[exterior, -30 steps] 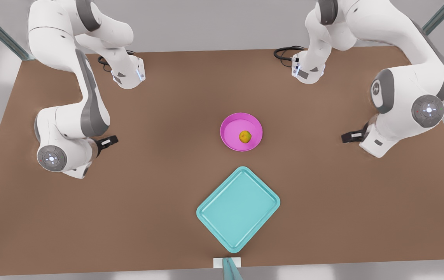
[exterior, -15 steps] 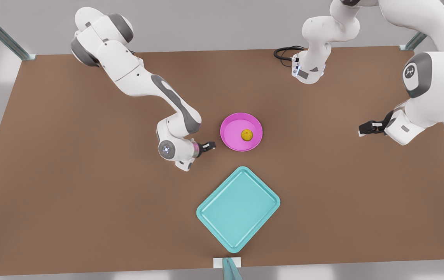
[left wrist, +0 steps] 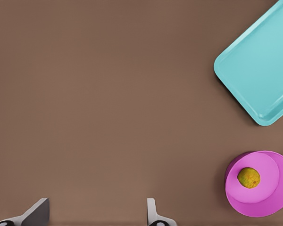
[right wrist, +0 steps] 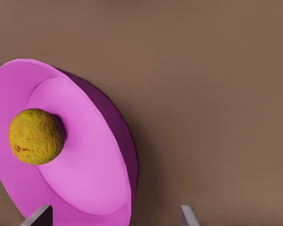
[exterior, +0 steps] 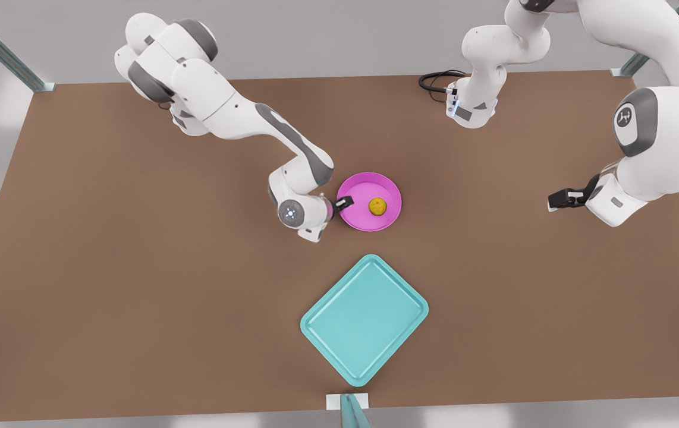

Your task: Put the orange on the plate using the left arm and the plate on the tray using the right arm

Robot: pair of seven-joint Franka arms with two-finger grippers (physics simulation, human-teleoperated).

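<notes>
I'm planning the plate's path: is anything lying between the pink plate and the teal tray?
Nothing visible does. Only bare table separates the plate from the tray. The orange sits on the plate. The right gripper is at the plate's rim, and the left gripper waits far off.

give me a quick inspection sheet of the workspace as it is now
surface: brown table, flat
job's things: orange sits in the pink plate; plate on the table, not on the teal tray, tray holds nothing
clutter: nothing seen
grippers: right gripper at the plate's rim, fingers open; left gripper open, waits far off at the front view's right
cables: black cable by the far arm base
surroundings: metal frame posts at corners
</notes>
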